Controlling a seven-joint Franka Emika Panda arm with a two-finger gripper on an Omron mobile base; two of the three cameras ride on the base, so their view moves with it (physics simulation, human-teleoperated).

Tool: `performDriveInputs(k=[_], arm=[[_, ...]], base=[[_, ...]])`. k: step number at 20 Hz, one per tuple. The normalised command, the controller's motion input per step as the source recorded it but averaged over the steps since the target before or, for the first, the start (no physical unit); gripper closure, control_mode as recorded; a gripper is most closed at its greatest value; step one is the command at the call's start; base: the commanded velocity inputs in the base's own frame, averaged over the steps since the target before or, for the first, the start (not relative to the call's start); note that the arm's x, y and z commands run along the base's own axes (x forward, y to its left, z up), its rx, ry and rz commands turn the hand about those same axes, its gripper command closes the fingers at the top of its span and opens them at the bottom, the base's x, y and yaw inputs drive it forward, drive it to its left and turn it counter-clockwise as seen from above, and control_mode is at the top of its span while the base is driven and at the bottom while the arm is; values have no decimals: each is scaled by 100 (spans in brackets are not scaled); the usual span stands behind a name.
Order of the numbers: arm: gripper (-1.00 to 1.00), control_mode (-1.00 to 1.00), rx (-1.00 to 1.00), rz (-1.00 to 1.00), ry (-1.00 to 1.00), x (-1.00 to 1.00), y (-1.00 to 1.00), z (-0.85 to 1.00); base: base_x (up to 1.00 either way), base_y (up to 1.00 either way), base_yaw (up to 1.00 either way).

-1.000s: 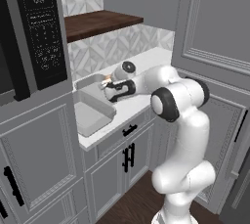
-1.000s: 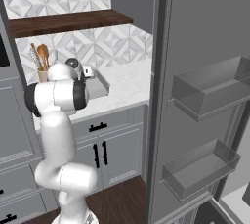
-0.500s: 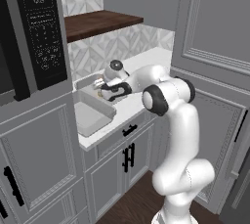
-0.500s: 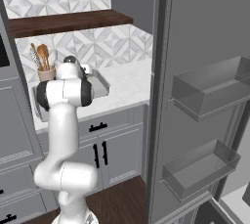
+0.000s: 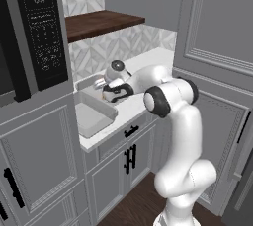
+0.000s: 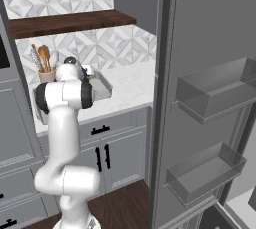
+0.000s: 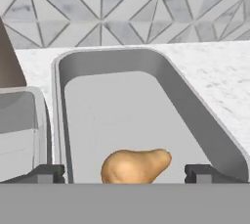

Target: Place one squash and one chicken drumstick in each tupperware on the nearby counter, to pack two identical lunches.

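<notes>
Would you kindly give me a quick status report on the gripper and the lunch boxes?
Gripper open, low over the right container. One squash lies inside, between the fingertips. Left container alongside, contents unclear. Nothing in the way.

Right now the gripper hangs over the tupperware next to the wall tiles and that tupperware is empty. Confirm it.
Not empty. The hand view shows a tan squash lying on the floor of the grey tupperware, between the open fingertips of the gripper. The rest holds: the gripper hangs over that tupperware, with the patterned wall tiles behind it.
</notes>
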Motion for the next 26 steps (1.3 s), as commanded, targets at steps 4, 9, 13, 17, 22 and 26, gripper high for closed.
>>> performDriveInputs(k=[4, 9, 13, 17, 22, 26], arm=[[-100, -100, 14, 0, 0, -77, -64, 47], [-100, -100, 19, 3, -1, -96, -38, 77], [-100, -100, 3, 0, 2, -100, -35, 73], [-100, -100, -6, 0, 18, -100, -40, 75], [-100, -100, -16, 0, 32, -96, -19, 77], [-100, -100, -19, 0, 43, -74, -1, 78]], base=[[0, 0, 0], [0, 0, 0], [0, 0, 0], [0, 0, 0], [0, 0, 0], [0, 0, 0]])
